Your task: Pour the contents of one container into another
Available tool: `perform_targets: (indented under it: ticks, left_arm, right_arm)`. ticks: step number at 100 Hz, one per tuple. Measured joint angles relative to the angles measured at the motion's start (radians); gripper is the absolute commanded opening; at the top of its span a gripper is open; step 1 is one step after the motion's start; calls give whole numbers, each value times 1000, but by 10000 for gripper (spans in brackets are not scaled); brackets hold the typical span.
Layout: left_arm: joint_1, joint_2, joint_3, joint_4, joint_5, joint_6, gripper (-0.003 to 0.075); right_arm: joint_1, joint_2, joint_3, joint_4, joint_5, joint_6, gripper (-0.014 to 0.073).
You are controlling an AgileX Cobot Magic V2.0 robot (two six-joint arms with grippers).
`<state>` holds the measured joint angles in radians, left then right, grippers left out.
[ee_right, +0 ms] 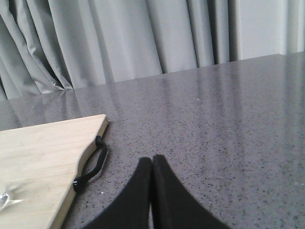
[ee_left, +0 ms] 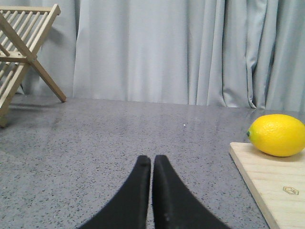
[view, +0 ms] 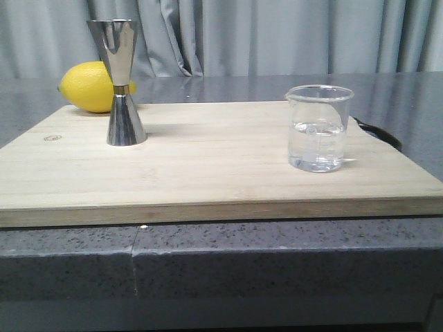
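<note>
A clear glass beaker [view: 319, 128] with clear liquid in its lower part stands on the right of the wooden cutting board [view: 208, 166]. The tall steel hourglass jigger [view: 121, 83] stands upright at the board's back left. Neither gripper shows in the front view. My left gripper [ee_left: 152, 162] is shut and empty over the grey counter, left of the board's corner [ee_left: 271, 191]. My right gripper [ee_right: 152, 162] is shut and empty over the counter, to the right of the board [ee_right: 43, 157]. Only a glint of the beaker's base [ee_right: 5, 199] shows in the right wrist view.
A yellow lemon [view: 88, 86] lies behind the jigger at the board's back left edge, also visible as the lemon [ee_left: 278, 135] in the left wrist view. A wooden dish rack [ee_left: 24, 52] stands far left. A black strap handle [ee_right: 93, 164] hangs off the board's right end. Grey curtains hang behind.
</note>
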<state>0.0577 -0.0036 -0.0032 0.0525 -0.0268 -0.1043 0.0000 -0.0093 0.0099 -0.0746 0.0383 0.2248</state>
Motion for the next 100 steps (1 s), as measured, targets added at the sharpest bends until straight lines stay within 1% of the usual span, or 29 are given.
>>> perform_targets:
  ticks: [87, 100]
  left_arm:
    - [0, 0, 0, 0, 8, 0, -20]
    - [0, 0, 0, -28, 8, 0, -20]
  right_arm:
    - [0, 0, 0, 1, 0, 0, -52]
    - [0, 0, 0, 49, 0, 0, -52]
